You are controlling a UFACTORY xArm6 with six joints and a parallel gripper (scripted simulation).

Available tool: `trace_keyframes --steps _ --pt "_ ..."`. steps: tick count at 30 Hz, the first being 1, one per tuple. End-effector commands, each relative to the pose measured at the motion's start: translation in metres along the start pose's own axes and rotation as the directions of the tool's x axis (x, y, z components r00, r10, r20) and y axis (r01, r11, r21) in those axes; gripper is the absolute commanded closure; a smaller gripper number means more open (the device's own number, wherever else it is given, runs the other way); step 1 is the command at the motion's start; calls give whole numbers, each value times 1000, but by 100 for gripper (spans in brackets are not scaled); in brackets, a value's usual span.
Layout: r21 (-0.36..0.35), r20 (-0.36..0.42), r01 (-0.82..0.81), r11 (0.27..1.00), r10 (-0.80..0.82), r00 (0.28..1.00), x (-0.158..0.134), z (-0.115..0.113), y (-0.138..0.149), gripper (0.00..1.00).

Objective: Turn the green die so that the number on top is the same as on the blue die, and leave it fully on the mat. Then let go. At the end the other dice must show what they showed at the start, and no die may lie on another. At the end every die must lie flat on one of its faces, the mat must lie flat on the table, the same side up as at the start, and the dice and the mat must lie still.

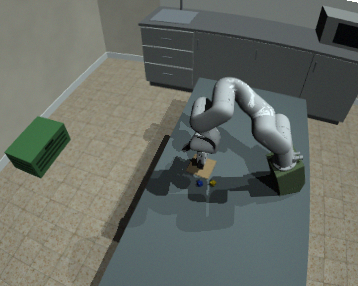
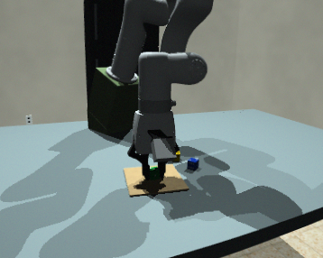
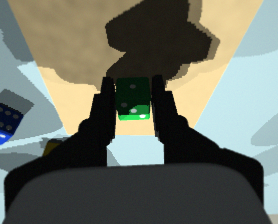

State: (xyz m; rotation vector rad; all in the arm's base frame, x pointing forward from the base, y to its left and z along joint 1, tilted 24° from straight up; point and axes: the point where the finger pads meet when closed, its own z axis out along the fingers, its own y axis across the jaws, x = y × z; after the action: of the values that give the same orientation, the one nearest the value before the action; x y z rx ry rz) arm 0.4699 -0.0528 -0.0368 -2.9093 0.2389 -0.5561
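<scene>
The green die (image 3: 133, 98) lies on the tan mat (image 3: 145, 45), near the mat's middle. My gripper (image 3: 133, 89) stands low over it with one finger on each side and a thin gap to each finger, so it is open around the die. In the exterior view the green die (image 2: 154, 171) shows between the fingertips (image 2: 152, 173) on the mat (image 2: 155, 182). The blue die (image 2: 193, 163) rests on the table right of the mat, and shows at the left edge of the wrist view (image 3: 7, 120). I cannot read the top numbers for certain.
A yellow die (image 2: 178, 154) lies on the table behind the gripper, close to the blue die; it also shows in the top view (image 1: 213, 183). The arm's green base block (image 1: 288, 177) stands at the table's right side.
</scene>
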Motion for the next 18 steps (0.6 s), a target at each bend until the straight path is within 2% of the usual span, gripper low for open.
trace_keyframes --steps 1,3,4,18 --pt "0 -2 0 1000 0 1000 1 -1 0 63" --pt "0 -2 0 1000 0 1000 1 -1 0 63" --pt "0 -2 0 1000 0 1000 1 -1 0 58" --pt "0 -2 0 1000 0 1000 1 -3 0 58"
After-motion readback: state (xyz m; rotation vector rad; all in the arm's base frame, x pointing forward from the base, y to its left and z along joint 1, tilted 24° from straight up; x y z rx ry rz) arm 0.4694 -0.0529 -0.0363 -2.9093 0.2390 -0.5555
